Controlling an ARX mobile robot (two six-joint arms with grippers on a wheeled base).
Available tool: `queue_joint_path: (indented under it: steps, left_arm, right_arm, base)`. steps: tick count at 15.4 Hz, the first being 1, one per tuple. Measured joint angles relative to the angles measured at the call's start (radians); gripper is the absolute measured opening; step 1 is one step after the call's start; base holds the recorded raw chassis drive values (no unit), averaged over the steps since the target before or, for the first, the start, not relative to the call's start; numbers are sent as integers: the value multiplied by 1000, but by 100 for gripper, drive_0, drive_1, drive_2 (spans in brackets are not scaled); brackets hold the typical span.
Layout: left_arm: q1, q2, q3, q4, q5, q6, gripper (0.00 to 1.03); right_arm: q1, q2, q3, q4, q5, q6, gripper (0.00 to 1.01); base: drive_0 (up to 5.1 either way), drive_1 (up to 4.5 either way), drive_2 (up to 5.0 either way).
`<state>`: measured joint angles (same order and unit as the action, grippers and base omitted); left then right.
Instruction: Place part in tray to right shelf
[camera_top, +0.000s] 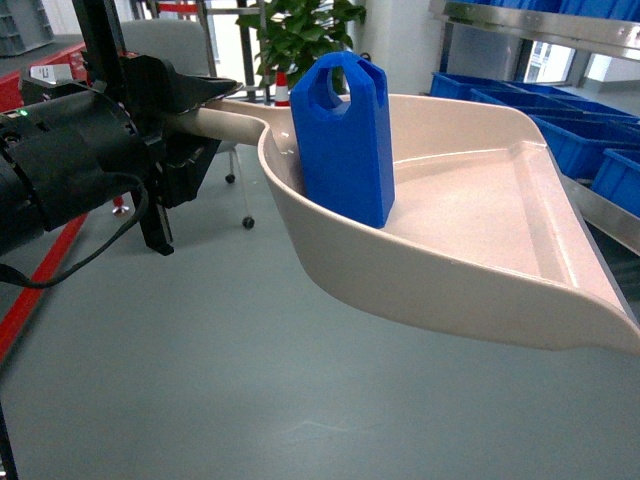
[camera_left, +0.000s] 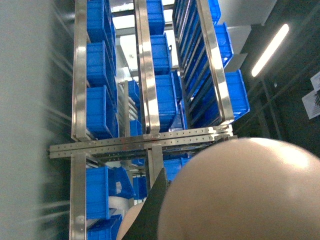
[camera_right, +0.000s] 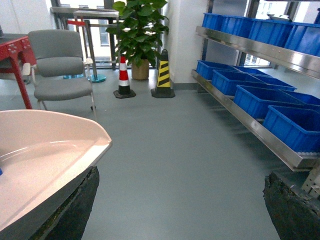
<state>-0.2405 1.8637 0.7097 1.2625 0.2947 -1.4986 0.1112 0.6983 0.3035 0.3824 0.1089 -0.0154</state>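
At head-view left, the left tool (camera_top: 190, 110) apparently clenches the tray (camera_top: 470, 200) handle, the part (camera_top: 345, 140) upright inside.

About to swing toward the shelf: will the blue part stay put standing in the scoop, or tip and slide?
The part stands tall and narrow against the tray wall, so it probably tips easily. The tray's glossy floor looks slippery; expect sliding. It looks like light plastic.

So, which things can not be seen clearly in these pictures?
- Right wrist view: the part is cut off by the left edge.
- Left wrist view: the right shelf is partly blocked by the tray.
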Motion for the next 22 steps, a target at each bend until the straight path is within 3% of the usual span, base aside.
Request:
queue_joint_path:
  steps: [22]
  left_arm:
    - [0,0,0,0,1,0,14]
  right_arm:
    - [0,0,0,0,0,0,98]
  base:
    - [-163,-163,-163]
